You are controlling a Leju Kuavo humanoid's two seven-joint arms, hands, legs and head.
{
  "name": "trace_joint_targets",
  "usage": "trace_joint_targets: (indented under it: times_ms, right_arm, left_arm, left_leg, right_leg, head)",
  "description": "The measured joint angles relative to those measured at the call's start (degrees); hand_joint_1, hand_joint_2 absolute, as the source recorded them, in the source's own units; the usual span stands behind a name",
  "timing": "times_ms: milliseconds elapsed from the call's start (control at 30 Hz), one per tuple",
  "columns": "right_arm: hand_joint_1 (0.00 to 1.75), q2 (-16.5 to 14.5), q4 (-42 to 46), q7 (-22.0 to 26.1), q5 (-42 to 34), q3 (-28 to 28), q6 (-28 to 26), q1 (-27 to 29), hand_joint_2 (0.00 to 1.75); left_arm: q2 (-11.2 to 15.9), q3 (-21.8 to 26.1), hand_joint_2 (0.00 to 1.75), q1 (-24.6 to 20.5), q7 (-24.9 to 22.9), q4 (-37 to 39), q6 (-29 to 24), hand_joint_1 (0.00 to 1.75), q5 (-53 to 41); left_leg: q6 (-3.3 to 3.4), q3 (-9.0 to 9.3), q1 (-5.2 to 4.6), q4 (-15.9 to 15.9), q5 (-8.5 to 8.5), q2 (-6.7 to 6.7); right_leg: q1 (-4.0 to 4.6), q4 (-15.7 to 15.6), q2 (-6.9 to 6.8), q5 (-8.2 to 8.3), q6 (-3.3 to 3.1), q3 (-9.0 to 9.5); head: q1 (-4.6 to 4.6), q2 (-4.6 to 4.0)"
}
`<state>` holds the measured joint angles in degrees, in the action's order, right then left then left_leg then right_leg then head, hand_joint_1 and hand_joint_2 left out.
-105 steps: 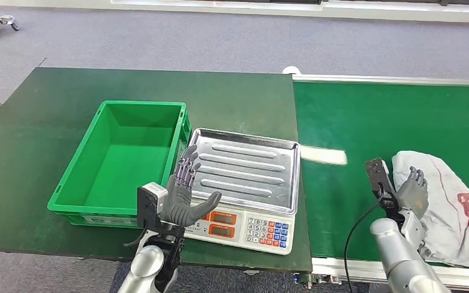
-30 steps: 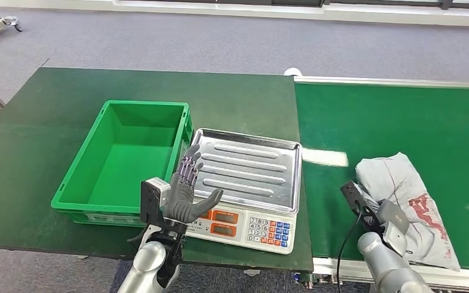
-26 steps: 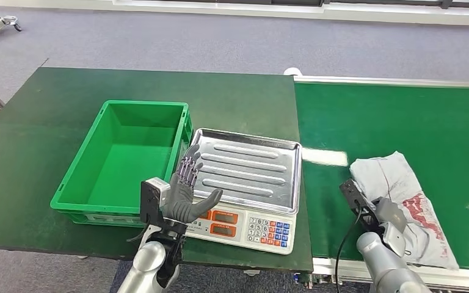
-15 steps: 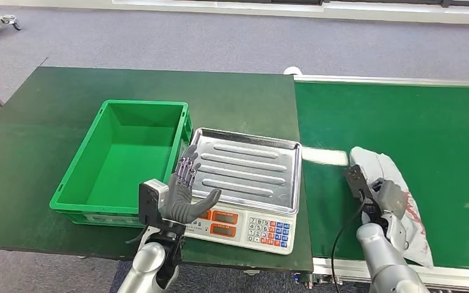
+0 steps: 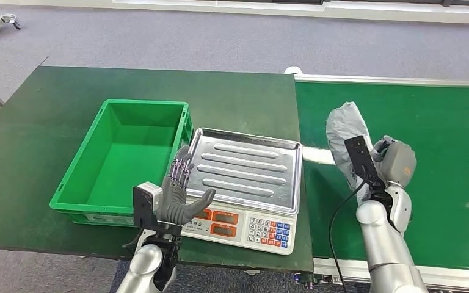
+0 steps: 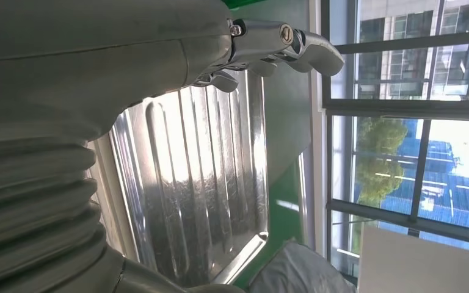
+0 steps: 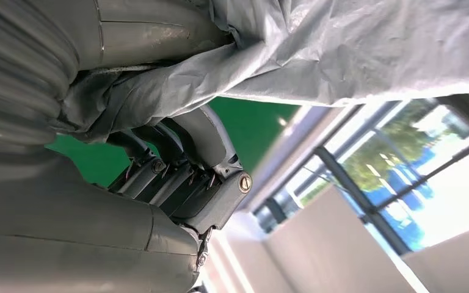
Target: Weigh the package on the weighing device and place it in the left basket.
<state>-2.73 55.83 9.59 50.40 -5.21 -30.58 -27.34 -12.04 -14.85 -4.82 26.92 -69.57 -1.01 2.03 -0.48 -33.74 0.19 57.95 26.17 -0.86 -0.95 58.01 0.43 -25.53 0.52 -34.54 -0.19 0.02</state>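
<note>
The grey package (image 5: 344,139) is gripped by the right hand (image 5: 396,162) and held raised above the near left part of the green conveyor belt (image 5: 439,122), just beside the right edge of the scale's steel tray (image 5: 250,168). In the right wrist view the fingers (image 7: 177,152) are seen curled into the crumpled grey wrap (image 7: 354,55). The left hand (image 5: 180,192) is held upright near the front edge of the dark green table (image 5: 36,134), fingers spread and holding nothing — between the green basket (image 5: 73,183) and the scale's keypad (image 5: 272,232). The tray is bare.
</note>
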Motion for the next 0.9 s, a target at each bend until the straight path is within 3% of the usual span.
trace_joint_targets:
  times_ms: [267, 567, 900]
  right_arm:
    - [1.75, -1.81, 4.46, 0.38, 1.86, 6.92, 1.97, 0.25, 1.75]
    - [1.75, -6.75, 6.54, 0.06, 2.85, 19.27, 4.69, 0.24, 1.75]
    - [1.75, -11.4, 8.56, 1.78, -2.83, 31.93, 9.07, 0.47, 1.75]
  left_arm:
    - [0.02, 0.57, 1.75, 0.04, 0.98, 0.16, -0.17, 0.0, 0.09]
    - [-0.01, 1.68, 1.75, -0.37, 1.7, 0.22, -0.81, 0.0, 0.12]
    - [-0.37, 3.87, 1.75, 0.07, 1.34, -1.36, -2.09, 0.0, -1.35]
  left_leg:
    - [-0.02, -0.02, 0.01, -0.01, -0.01, 0.03]
    - [-0.11, -0.06, 0.08, -0.03, -0.07, 0.04]
    - [-0.12, -0.13, 0.12, -0.03, -0.06, 0.08]
  right_leg:
    - [0.01, 0.01, 0.02, 0.0, -0.01, -0.04]
    - [0.09, 0.03, 0.08, 0.01, -0.04, -0.14]
    - [0.12, 0.04, 0.12, 0.0, -0.07, -0.21]
  head:
    - [0.0, 0.0]
    - [0.0, 0.0]
    - [0.0, 0.0]
